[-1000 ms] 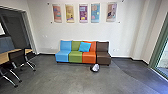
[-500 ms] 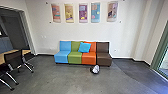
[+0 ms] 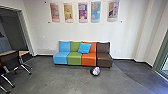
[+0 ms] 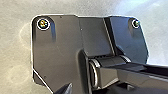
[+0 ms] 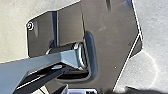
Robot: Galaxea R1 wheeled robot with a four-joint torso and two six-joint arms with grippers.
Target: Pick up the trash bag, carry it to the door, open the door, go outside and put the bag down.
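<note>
- The trash bag (image 3: 95, 71) sits on the grey floor (image 3: 62, 80), just in front of the sofa (image 3: 75, 57), near where its orange and brown seats meet. It looks like a small rounded bundle, pale on one side and dark on the other, though its outline is rather soft.
- The sofa stands along the white wall (image 3: 82, 32), with blue, green, orange and brown seats in a row.
- A bright blue cushion (image 3: 84, 48) leans at a tilt against the backrest, across the green and orange parts.
- Five colourful posters (image 3: 83, 12) hang side by side on the wall above.
- At the left of the head view, a dark-backed chair (image 3: 9, 58) with shiny legs stands at a wood-topped table (image 3: 24, 52), near a wide opening with a dark frame (image 3: 24, 30).
- At the right, a green frame (image 3: 160, 61) borders a pane of glass.
- A curved edge on the floor separates a lighter grey area from a darker one.
- One cannot tell whether the left end effector is wide or narrow, or whether it is holding anything; the same goes for the right end effector.
</note>
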